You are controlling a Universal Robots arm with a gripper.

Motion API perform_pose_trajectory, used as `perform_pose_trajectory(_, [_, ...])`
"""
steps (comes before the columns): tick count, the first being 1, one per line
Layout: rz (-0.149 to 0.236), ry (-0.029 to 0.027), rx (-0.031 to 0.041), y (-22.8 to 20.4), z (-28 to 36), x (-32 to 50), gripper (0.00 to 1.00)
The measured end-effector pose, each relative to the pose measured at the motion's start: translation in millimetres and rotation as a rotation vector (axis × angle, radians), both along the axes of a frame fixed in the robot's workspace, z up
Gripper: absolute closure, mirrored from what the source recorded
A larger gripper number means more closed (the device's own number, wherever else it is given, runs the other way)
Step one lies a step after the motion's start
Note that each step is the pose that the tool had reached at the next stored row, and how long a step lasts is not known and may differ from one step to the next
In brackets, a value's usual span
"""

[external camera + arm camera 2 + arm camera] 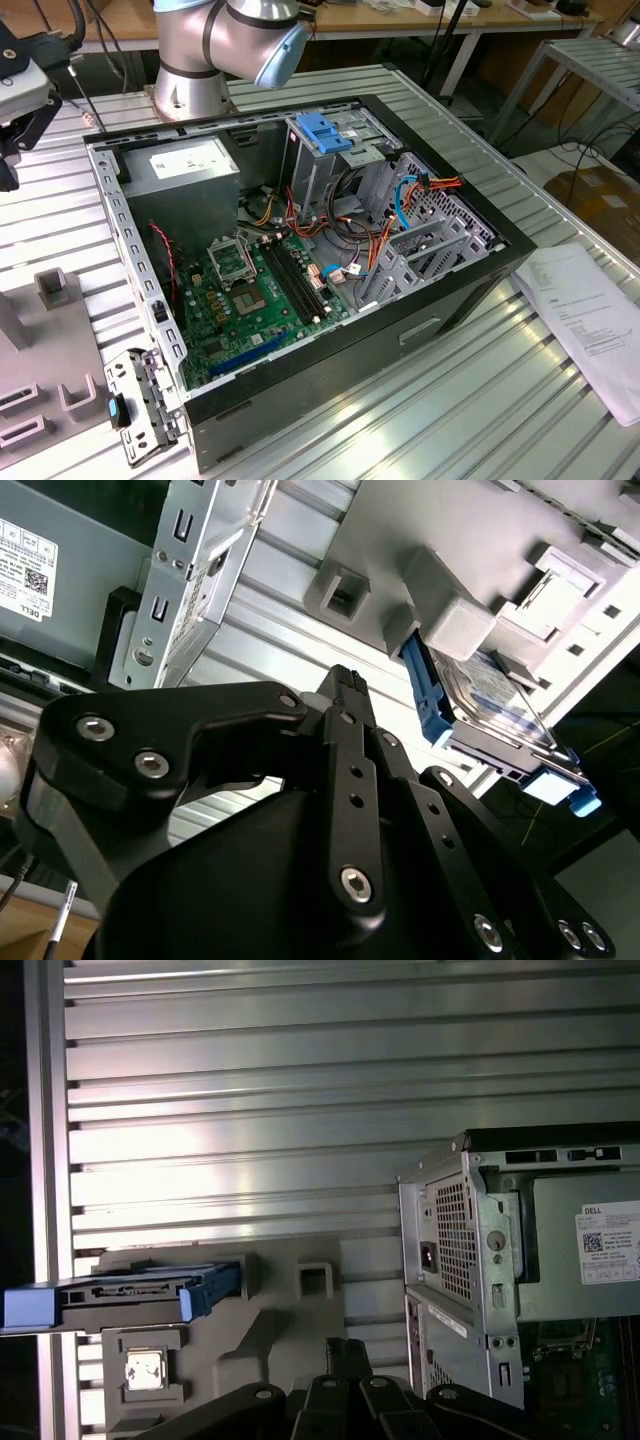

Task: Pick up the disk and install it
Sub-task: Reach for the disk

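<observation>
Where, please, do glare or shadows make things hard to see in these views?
First wrist view: glare whitens the table beside the disk. Second wrist view: a bright patch on the table beside the grey holder. Exterior view: even light, case floor slightly shaded.

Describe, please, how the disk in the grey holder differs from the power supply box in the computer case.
The disk is a thin slab; the power supply box is bulky. The disk sits in the grey holder on the table, outside the computer case; the power supply box is mounted in a corner of the case. The disk has blue side rails; the power supply box has none. Both carry a printed label.
</observation>
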State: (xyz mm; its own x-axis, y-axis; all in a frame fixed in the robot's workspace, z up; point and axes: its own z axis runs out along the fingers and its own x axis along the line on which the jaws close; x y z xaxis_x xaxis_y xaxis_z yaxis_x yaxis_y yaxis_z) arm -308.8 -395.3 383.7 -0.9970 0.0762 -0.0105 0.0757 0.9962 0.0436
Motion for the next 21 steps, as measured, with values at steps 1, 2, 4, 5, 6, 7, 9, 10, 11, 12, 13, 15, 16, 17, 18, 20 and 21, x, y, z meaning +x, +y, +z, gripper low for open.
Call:
perform_pose_trajectory(1, [0.000, 0.0000, 0.0000, 0.0, -0.1, -1.2, 0.89])
perform_pose_trajectory(2, [0.000, 0.0001, 0.0000, 0.0, -0.2, -2.7, 0.89])
perform_pose_trajectory(4, [0.000, 0.0003, 0.0001, 0.0, -0.4, -7.2, 0.89])
perform_pose_trajectory(5, [0.000, 0.0004, 0.0000, 0.0, -0.4, -9.1, 0.89])
perform_pose_trajectory(6, [0.000, 0.0003, 0.0001, 0.0, -0.5, -10.3, 0.89])
perform_pose_trajectory(7, [0.000, 0.0004, 0.0000, 0.0, -0.6, -12.1, 0.89])
perform_pose_trajectory(9, [0.000, 0.0006, 0.0000, 0.0, -0.6, -16.0, 0.89])
perform_pose_trajectory(10, [0.000, 0.0007, 0.0000, 0.0, -0.7, -17.2, 0.89])
perform_pose_trajectory(11, [0.000, 0.0007, 0.0000, 0.0, -0.7, -19.1, 0.89])
perform_pose_trajectory(12, [0.000, 0.0008, 0.0000, 0.0, -0.8, -20.8, 0.89])
perform_pose_trajectory(13, [0.000, 0.0009, 0.0001, 0.0, -0.9, -22.3, 0.89])
perform_pose_trajectory(15, [0.000, 0.0009, 0.0000, 0.0, -0.9, -24.2, 0.89])
perform_pose_trajectory(16, [0.000, 0.0009, 0.0000, 0.0, -1.0, -25.5, 0.89])
perform_pose_trajectory(17, [0.000, 0.0010, 0.0000, 0.0, -1.0, -26.6, 0.89])
perform_pose_trajectory(18, [0.000, 0.0010, 0.0000, 0.0, -1.1, -28.3, 0.89])
perform_pose_trajectory(20, [0.000, 0.0011, 0.0000, 0.0, -1.2, -32.6, 0.89])
perform_pose_trajectory(21, [0.000, 0.0010, 0.0000, 0.0, -1.3, -33.6, 0.89])
